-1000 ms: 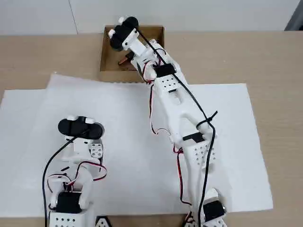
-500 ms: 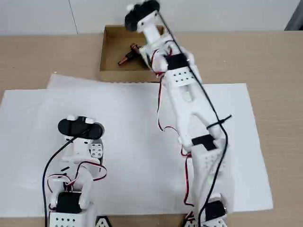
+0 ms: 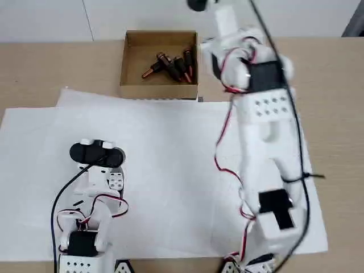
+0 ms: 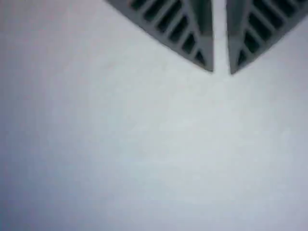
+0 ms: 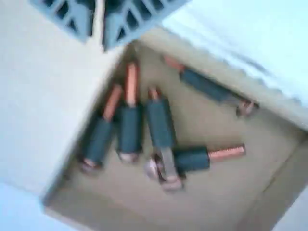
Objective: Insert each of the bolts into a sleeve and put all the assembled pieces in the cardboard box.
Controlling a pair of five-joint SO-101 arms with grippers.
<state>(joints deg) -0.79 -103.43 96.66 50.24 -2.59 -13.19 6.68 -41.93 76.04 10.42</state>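
Note:
The cardboard box (image 3: 131,62) stands at the table's far edge. Several assembled pieces (image 3: 170,65), dark sleeves with copper bolts through them, lie in it. In the right wrist view they lie in a loose cluster (image 5: 161,122) on the box floor (image 5: 216,197), with one more piece (image 5: 207,86) lying apart. My right gripper (image 5: 98,41) hangs above the box's edge, shut with nothing in it. The right arm (image 3: 264,108) rises just right of the box. My left gripper (image 4: 220,71) is shut and empty over the white paper (image 4: 144,154). The left arm (image 3: 94,170) is at the near left.
White paper sheets (image 3: 165,165) cover most of the table between the arms. Bare wooden tabletop (image 3: 51,68) lies left and right of the box. A pale wall runs behind the table's far edge.
My right arm has lifted out of the box and swung right, uncovering the pieces inside. The left arm has not moved.

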